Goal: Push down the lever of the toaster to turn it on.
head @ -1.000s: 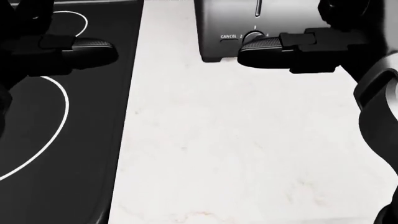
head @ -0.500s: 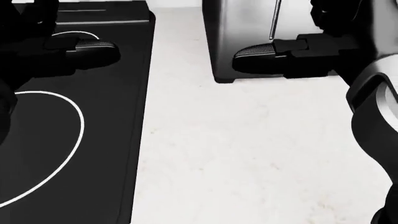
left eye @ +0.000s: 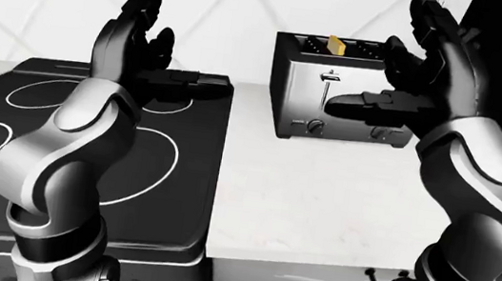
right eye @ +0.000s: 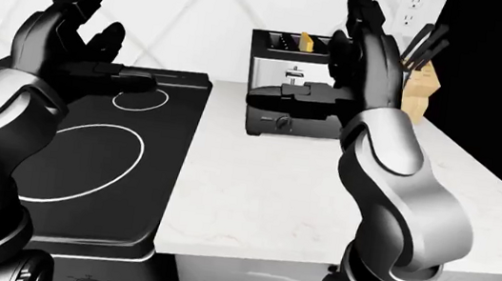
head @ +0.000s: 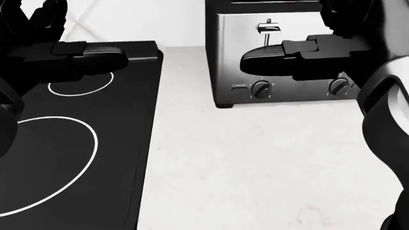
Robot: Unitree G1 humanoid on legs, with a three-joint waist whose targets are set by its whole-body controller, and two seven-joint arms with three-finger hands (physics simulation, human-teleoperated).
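Black, three-fingered right hand (left eye: 410, 95) is raised with its fingers spread wide, holding nothing; one finger (head: 272, 56) juts level toward the view's left, across the face of the brushed-steel four-slot toaster (left eye: 332, 100). The small metal lever (head: 268, 28) sits at the top of its vertical slot, just above that finger in the head view; contact cannot be confirmed. Judged from this, the lever lies above and slightly beyond the fingertip, so the finger must rise over it, then press down along the slot's upright long axis.

Left hand (left eye: 143, 41) is likewise wide open and empty, raised over the black glass cooktop (left eye: 0, 153), well apart from the toaster; the right hand is the nearer.

Toaster stands toward the far edge of the white marble bench (head: 255, 167), near the cooktop's right edge, control face toward the robot, long axis running left-right. A yellow slice (left eye: 336, 44) protrudes from one slot.
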